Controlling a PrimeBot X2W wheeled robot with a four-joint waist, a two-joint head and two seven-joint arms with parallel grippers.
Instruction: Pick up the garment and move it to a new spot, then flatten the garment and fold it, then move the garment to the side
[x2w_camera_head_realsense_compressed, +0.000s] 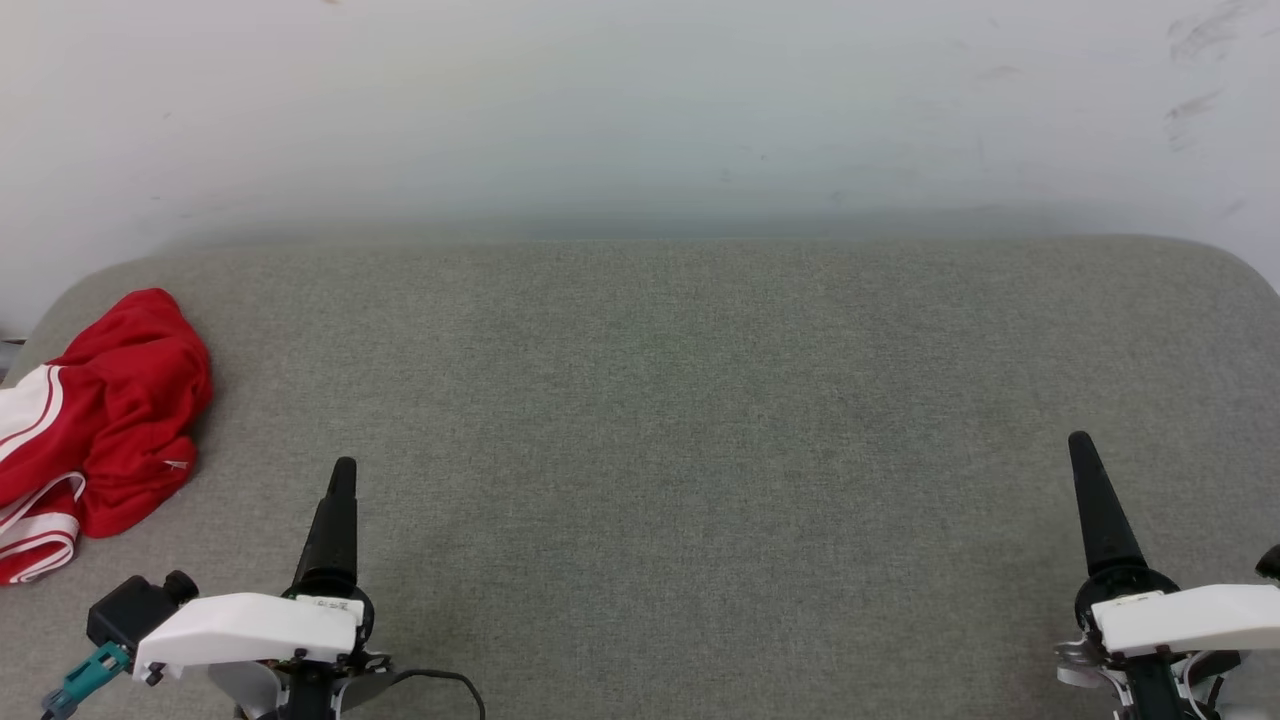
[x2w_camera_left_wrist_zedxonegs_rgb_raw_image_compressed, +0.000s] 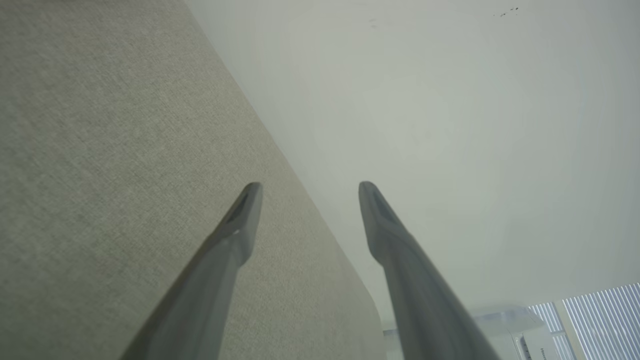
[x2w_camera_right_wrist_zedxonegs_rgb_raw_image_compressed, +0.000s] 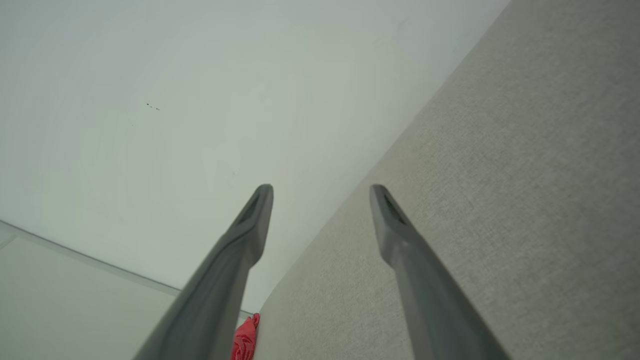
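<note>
**Op:** Both sets of jaws stand wide apart with nothing in them: left gripper (x2w_camera_left_wrist_zedxonegs_rgb_raw_image_compressed: 310, 186), right gripper (x2w_camera_right_wrist_zedxonegs_rgb_raw_image_compressed: 321, 189). The garment (x2w_camera_head_realsense_compressed: 110, 420) lies bunched at the left edge of the grey cushion (x2w_camera_head_realsense_compressed: 660, 400), near my left gripper and well apart from the right.

**Obs:** Risk?

**Op:** I judge a pinch into that heap takes several layers, so it won't spread flat. Part of it runs out of the head view. A careless sideways pull may drag it off the edge.
</note>
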